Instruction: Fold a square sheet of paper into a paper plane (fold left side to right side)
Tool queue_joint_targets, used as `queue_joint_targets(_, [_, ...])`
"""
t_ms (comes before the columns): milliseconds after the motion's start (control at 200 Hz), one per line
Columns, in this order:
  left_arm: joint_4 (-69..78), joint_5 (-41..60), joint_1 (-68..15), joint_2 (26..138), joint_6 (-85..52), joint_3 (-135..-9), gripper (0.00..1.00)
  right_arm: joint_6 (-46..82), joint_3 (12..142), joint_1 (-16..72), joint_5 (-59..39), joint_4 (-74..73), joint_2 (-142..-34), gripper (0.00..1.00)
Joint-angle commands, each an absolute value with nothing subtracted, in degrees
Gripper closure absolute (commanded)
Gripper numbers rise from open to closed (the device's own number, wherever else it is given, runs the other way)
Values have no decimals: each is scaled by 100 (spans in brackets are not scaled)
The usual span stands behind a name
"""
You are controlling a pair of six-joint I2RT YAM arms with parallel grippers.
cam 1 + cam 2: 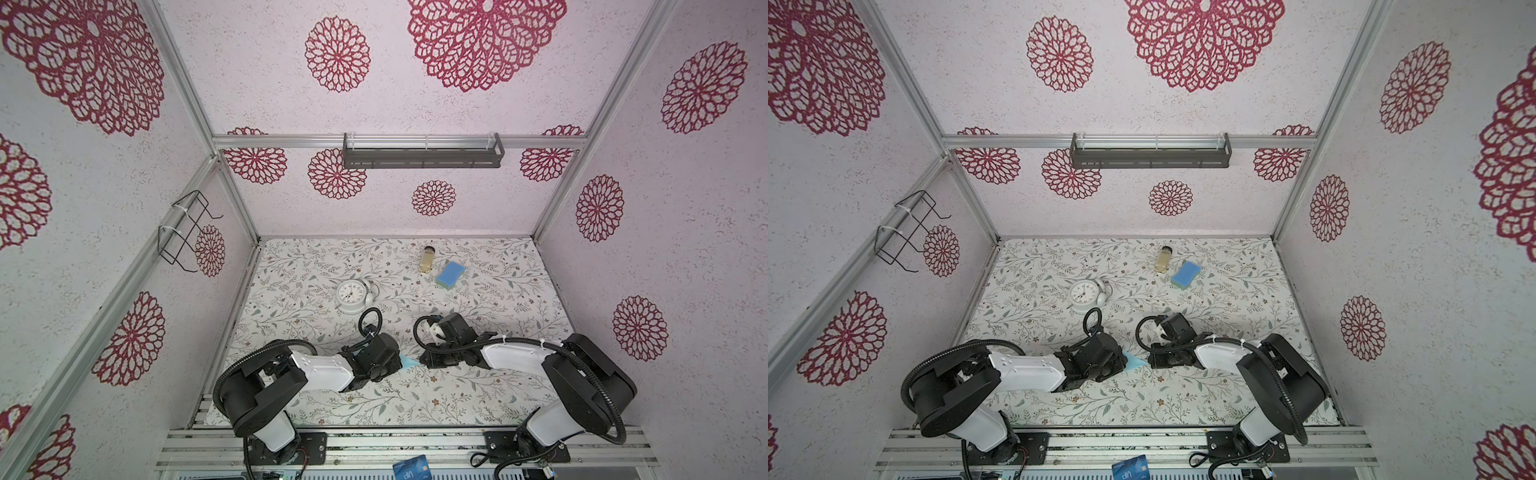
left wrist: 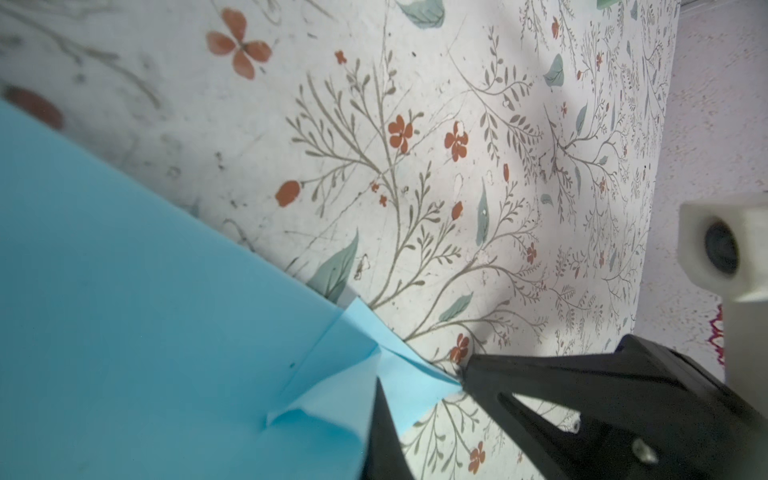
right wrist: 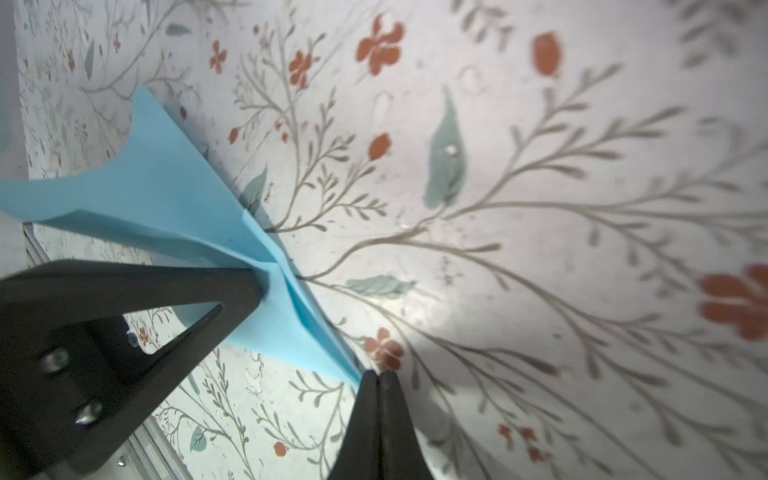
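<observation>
Closest up, the right gripper (image 3: 376,377) is clamped on the nose tip of the paper plane (image 3: 174,195); the left gripper (image 3: 258,282) pinches the body just behind it. Plane's between them at the table (image 1: 478,395) front middle, long axis arm to arm, so I'd call neither arm nearer.

Near the middle of the floral surface (image 1: 1225,395), the left pincer (image 1: 1122,362) and right pincer (image 1: 1151,361) meet at the paper plane (image 1: 1136,360) (only a blue sliver shows); the white clock (image 1: 1084,296) lies beyond.
</observation>
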State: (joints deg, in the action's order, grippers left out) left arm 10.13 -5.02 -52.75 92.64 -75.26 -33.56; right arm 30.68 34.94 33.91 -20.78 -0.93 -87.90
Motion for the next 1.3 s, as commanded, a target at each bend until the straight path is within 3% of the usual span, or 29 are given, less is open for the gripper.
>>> queue_joint_targets(0, [567, -607, -5323, 9448, -7605, -3173, 100, 3284, 3181, 3116, -1936, 369, -8728, 100])
queue_joint_targets(335, [838, -597, -5581, 9791, -7856, -3482, 100, 3481, 3443, 3295, -2168, 518, -8095, 100])
queue_joint_targets(851, [944, -730, -5805, 9921, -8165, -3647, 100, 3448, 4260, 3897, -1808, 537, -8915, 100])
queue_joint_targets(1296, [804, -734, -5632, 9484, -7916, -3598, 100, 3421, 3882, 3995, -1195, 558, -9333, 100])
